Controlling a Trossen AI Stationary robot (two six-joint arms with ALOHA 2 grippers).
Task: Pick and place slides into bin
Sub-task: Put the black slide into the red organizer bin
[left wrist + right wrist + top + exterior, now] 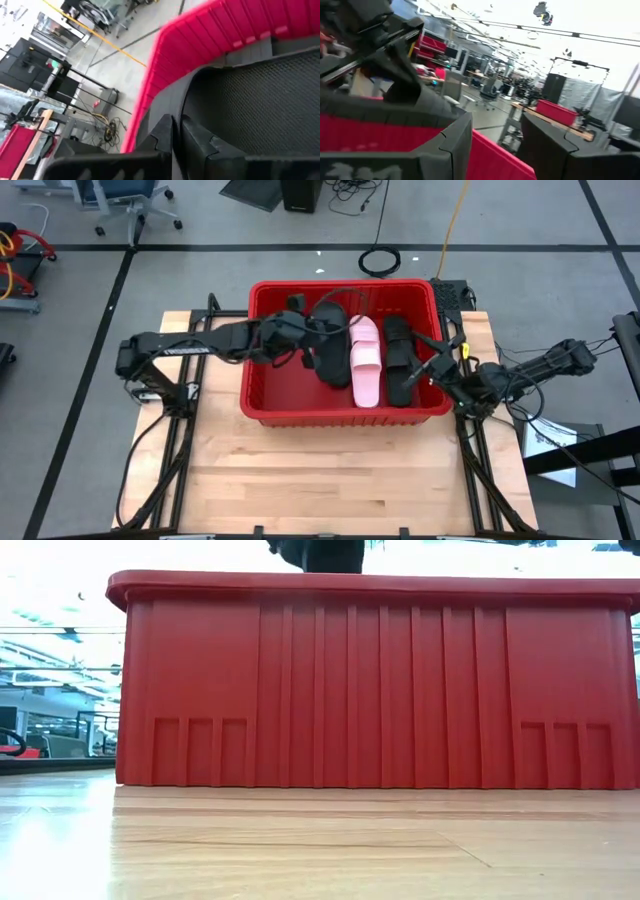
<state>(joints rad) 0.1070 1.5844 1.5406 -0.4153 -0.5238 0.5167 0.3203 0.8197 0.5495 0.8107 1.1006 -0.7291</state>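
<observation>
The red bin (pixel 340 418) stands at the middle of the table's far half and fills the low view (pixel 370 680). On its floor lies one pale pink slide (pixel 365 362), with a black slide (pixel 400 345) to its right. My left gripper (pixel 300 332) reaches over the bin's left part, shut on another black slide (pixel 328 358), whose textured sole (pixel 260 100) fills the left wrist view. My right gripper (pixel 438 372) hovers open at the bin's right rim, with nothing between its fingers (pixel 455 140). My left gripper (pixel 173 127) pinches the black slide between its two shut fingers at an edge (pixel 192 107) of the slide. My own fingers hide which part that edge is. They come from the table's left, slanting a little down. The slide hangs over the bin's inside, beside the red wall (pixel 200 30).
The bin's rim (pixel 495 155) lies just below my right gripper. The near half of the wooden table (pixel 330 480) lies bare in front of the bin. Cables and a dark box (pixel 450 292) sit behind the bin's far right corner.
</observation>
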